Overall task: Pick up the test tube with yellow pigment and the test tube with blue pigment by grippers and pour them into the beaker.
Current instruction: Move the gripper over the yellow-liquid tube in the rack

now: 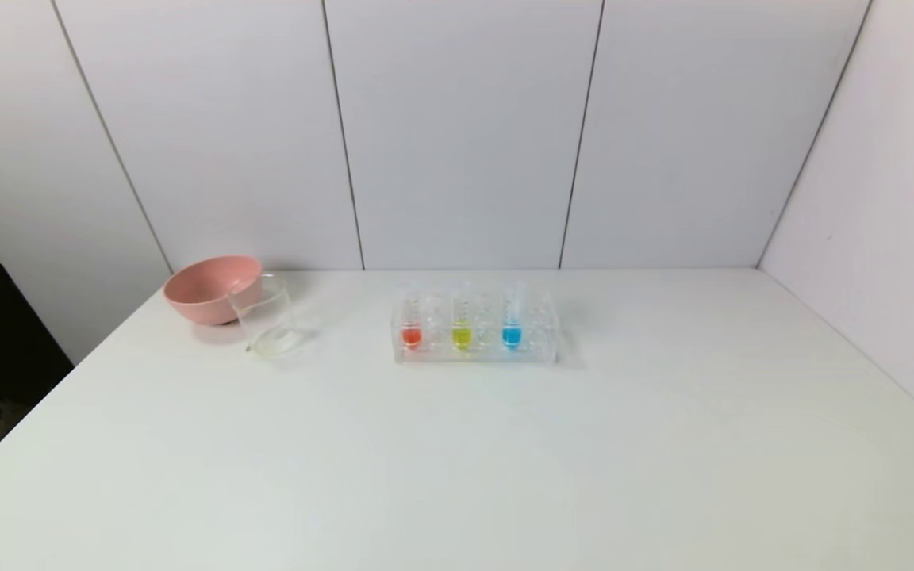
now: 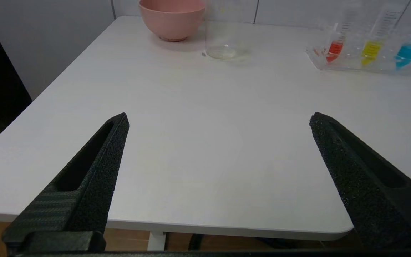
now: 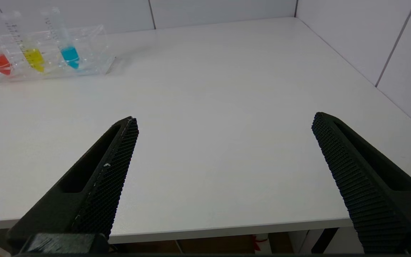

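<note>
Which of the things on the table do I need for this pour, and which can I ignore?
Needed:
- yellow tube, upright in the rack
- blue tube, upright in the rack
- beaker, beside the bowl
- left gripper, open, at the near table edge
- right gripper, open, at the near table edge

Ignore:
- orange-red tube
- pink bowl
- clear rack

A big white worktop holds three things. A pink bowl sits at the back on the left. A clear glass beaker stands touching it. A clear rack sits near the middle, well apart from them.
</note>
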Available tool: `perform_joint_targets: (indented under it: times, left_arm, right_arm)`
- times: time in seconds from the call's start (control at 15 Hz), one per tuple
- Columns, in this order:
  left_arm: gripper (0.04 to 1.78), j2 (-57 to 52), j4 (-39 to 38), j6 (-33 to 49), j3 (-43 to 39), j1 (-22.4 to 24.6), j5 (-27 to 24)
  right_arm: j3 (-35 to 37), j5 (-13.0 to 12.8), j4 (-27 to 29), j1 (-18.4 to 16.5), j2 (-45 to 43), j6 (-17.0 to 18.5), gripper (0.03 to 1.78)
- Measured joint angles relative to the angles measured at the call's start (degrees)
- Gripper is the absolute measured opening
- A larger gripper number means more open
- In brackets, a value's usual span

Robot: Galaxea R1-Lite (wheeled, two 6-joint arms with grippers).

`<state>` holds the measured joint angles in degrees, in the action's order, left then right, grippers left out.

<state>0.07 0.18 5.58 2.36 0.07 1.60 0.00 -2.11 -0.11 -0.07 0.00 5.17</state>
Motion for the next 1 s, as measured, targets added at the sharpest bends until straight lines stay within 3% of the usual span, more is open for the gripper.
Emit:
perform_joint_targets:
  times: [0.27,0.47,1.0]
  left_arm:
    - [1.78,3.19,7.34,0.98,10.31,0.00,-1.67]
    - [1.78,11.25,7.53,1.02,17.88,0.00,-2.52]
    - [1.78,47.34,-8.95,0.11,35.50,-0.69,-2.63]
  right_arm:
    - [0.00,0.00,-0.02,0.00,0.00,0.00,1.77]
    - [0.00,-0.01,-0.02,0.00,0.00,-0.02,1.77]
    - [0.00,-0.01,0.00,0.02,0.00,-0.02,1.77]
